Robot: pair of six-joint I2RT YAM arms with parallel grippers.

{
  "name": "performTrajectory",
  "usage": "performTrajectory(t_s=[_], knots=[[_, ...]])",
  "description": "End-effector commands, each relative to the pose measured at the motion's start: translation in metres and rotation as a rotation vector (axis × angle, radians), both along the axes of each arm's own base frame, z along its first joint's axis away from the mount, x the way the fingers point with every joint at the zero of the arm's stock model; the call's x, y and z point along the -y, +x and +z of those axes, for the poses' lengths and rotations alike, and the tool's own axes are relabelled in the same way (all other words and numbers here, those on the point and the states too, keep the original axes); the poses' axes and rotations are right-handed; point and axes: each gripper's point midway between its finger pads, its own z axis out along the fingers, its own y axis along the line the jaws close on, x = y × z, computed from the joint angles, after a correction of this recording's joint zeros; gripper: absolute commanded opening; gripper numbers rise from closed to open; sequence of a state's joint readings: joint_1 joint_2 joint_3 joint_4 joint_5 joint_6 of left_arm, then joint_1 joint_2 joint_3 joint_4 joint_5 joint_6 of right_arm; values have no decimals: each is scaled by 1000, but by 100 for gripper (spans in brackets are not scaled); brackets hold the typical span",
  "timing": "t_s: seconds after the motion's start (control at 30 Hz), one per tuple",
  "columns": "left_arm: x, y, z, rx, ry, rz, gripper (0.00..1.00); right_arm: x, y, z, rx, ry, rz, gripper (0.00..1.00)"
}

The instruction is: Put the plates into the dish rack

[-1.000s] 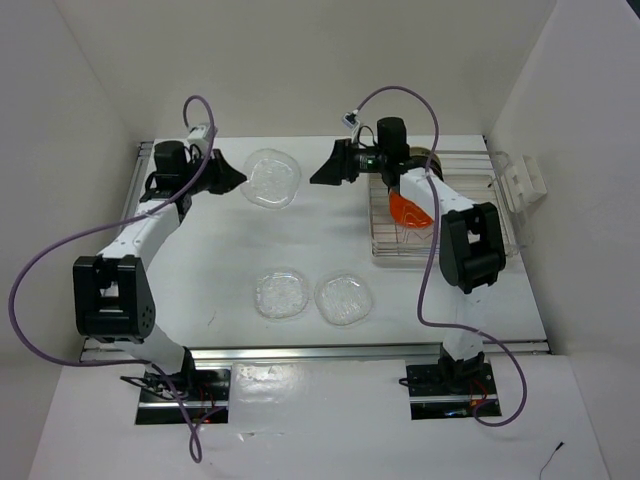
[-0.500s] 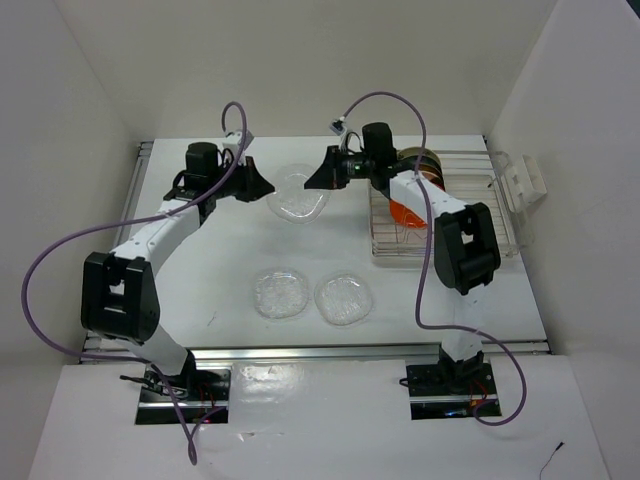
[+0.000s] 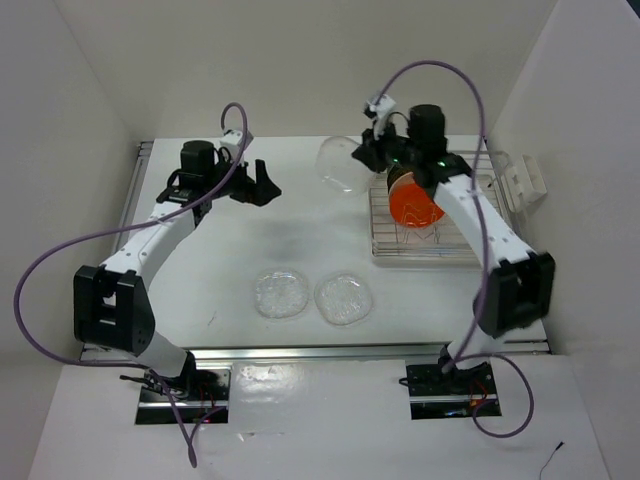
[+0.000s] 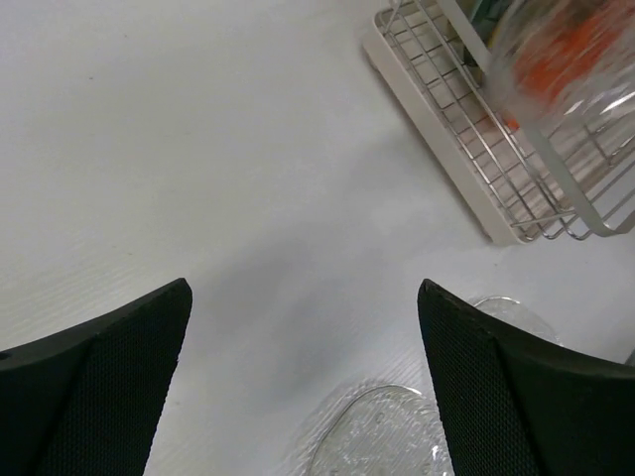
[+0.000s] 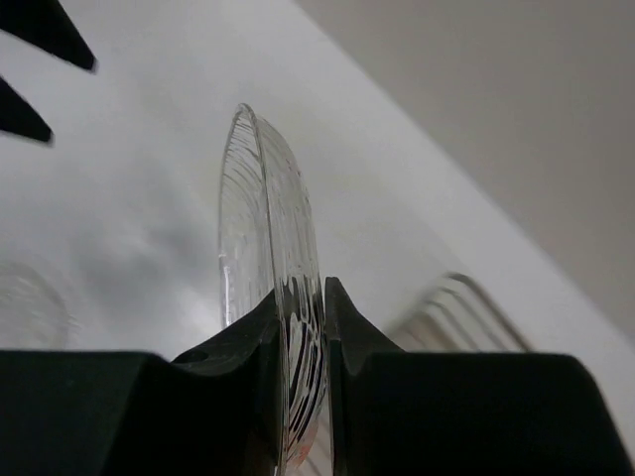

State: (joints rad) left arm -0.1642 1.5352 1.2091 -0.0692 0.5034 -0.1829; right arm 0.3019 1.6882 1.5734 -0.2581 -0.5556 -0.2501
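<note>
We hold the clear glass plate point(image 5: 260, 228) on edge by its rim in our clamped right gripper point(image 5: 301, 297), above the desk's far edge just beside the dish rack point(image 3: 440, 250), our left gripper point(image 4: 305, 297) spread empty; we judge the plate light, stiff, slick and breakable, so a firm rim pinch suits.

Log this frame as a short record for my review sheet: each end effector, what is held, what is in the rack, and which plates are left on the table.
left end effector: open, empty, above the table
right end effector: shut on clear glass plate, gripped by its rim, lifted beside the rack
dish rack: orange plate standing in it; arm hides the rest
left on table: near-left glass plate and near-right glass plate, flat, side by side
</note>
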Motion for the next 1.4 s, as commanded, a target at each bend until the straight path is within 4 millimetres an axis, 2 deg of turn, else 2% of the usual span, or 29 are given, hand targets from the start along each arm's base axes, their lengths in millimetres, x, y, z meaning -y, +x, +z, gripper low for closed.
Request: performTrajectory(t_s=[0.0, 0.07, 0.1, 0.13, 0.2, 0.23, 0.37, 0.53, 0.63, 0.67, 0.9, 1.13, 1.27, 1.3, 1.37], knots=[[-16, 6, 32, 114, 91, 39, 100, 74, -26, 70, 497, -262, -52, 0], [-23, 4, 11, 50, 128, 47, 100, 98, -36, 82, 695, -412, -42, 0], [-26, 4, 8, 43, 147, 55, 100, 111, -49, 81, 732, -462, -69, 0], [-32, 6, 1, 22, 156, 71, 100, 118, -51, 80, 742, -501, -89, 0], [-32, 4, -1, 19, 166, 66, 100, 139, -48, 72, 710, -618, -134, 0], [-37, 4, -6, 15, 177, 69, 100, 148, -54, 64, 648, -664, -120, 0], [-38, 0, -21, -7, 188, 62, 100, 172, -53, 29, 508, -816, -94, 0], [-39, 0, -22, 6, 191, 71, 100, 178, -55, 22, 544, -907, -54, 0], [-39, 2, -25, -1, 185, 75, 100, 182, -53, 10, 518, -954, -32, 0], [-39, 0, -30, -12, 187, 74, 100, 184, -53, 18, 524, -959, -44, 0], [-38, 0, -38, -30, 174, 82, 100, 185, -57, -10, 470, -994, 17, 0], [-48, -2, -40, -41, 174, 117, 100, 180, -56, -25, 445, -978, 53, 0], [-48, -8, -41, -49, 161, 125, 100, 175, -58, -53, 381, -945, 93, 0], [-49, -9, -45, -58, 162, 124, 100, 175, -56, -52, 390, -945, 89, 0], [-47, -11, -41, -50, 156, 117, 100, 173, -57, -70, 352, -939, 117, 0]])
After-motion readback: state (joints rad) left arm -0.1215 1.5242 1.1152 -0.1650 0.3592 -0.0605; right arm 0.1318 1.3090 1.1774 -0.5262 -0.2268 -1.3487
